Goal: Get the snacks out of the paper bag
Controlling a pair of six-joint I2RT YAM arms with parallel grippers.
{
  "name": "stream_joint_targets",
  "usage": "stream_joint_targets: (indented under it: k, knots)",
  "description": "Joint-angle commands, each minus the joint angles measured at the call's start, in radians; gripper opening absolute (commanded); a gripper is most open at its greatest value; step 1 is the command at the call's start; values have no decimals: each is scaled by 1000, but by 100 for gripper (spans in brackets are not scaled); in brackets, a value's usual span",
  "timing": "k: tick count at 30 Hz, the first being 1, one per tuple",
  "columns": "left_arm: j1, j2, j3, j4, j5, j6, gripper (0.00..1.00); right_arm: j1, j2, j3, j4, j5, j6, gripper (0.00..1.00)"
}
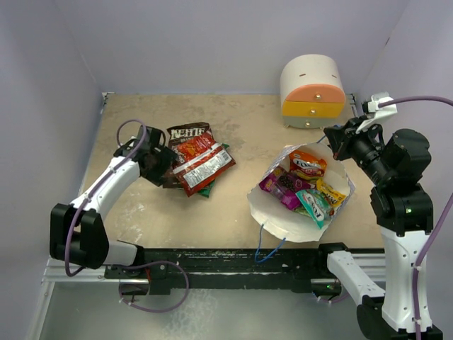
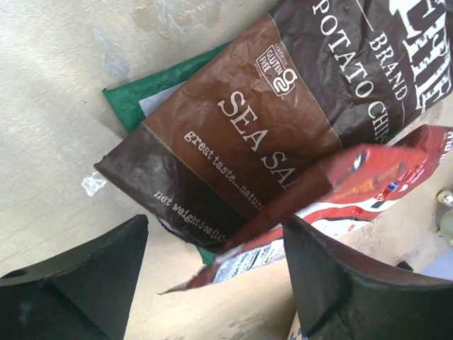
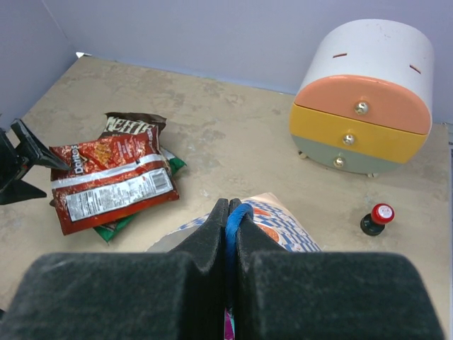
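The paper bag lies open at centre right, with several snacks inside: orange, magenta, teal and yellow packets. My right gripper is shut on its blue string handle and holds the bag's far edge up. At centre left, a dark brown Kettle bag, a red-and-white packet and a green packet lie stacked on the table. My left gripper is open at their left edge. In the left wrist view the red packet's corner lies loose between the jaws.
A cream domed mini cabinet with orange and yellow drawers stands at the back right. A small red-capped object sits in front of it. The bag's other blue handle hangs over the table's near edge. Purple walls enclose the table.
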Motion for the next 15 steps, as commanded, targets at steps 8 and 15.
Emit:
stream_joint_targets:
  k: [8, 15]
  knots:
    - [5, -262, 42, -164, 47, 92, 86, 4, 0, 23, 73, -37, 1, 0]
    - [-8, -381, 36, 41, 331, 274, 85, 3, -8, 11, 61, -59, 12, 0]
